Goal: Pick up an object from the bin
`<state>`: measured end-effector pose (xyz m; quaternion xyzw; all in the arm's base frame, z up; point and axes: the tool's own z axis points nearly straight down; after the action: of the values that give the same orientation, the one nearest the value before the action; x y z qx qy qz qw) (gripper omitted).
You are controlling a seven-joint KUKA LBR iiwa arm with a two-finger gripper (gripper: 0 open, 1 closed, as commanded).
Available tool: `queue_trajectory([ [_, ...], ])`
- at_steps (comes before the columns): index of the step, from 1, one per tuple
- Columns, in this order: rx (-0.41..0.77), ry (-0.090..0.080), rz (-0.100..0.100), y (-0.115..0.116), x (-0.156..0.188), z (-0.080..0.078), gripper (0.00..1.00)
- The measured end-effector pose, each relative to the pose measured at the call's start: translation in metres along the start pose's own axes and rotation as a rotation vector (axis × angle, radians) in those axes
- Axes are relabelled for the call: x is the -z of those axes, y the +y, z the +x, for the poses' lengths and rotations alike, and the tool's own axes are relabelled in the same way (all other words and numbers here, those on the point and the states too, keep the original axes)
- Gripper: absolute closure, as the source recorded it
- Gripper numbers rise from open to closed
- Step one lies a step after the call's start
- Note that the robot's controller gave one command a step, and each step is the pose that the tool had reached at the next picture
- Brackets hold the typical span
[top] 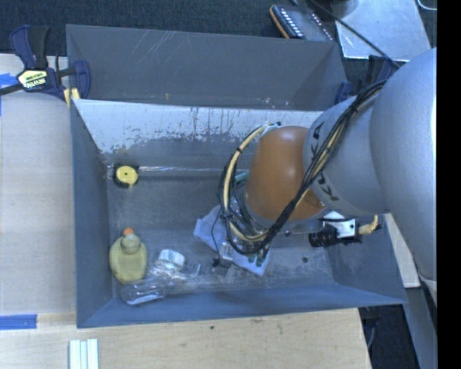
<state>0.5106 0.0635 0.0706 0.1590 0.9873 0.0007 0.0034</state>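
My gripper (224, 258) is down near the bin floor, right of centre and close to the front wall, mostly hidden under the arm's orange cover. It sits on top of a crumpled light-blue cloth (207, 231), whose edges stick out to its left and lower right. I cannot see whether anything is held. Just left of the gripper lies a small clear plastic piece with a white label (170, 260).
A squat yellow bottle (127, 258) stands at the front left, with a crumpled clear wrapper (147, 289) in front of it. A small round yellow thing (125, 176) lies at the back left. The arm and its cables cover the bin's right side.
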Motion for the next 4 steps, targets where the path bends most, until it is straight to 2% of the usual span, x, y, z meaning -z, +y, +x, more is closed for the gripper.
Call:
queue_trajectory([
  [1, -0.281, 0.002, 0.0, -0.009, 0.0, 0.02, 0.0],
  [2, -0.001, -0.005, -0.001, 0.0, 0.001, -0.002, 1.0],
  [4, -0.001, 0.0, 0.001, -0.001, 0.006, 0.0, 1.0],
])
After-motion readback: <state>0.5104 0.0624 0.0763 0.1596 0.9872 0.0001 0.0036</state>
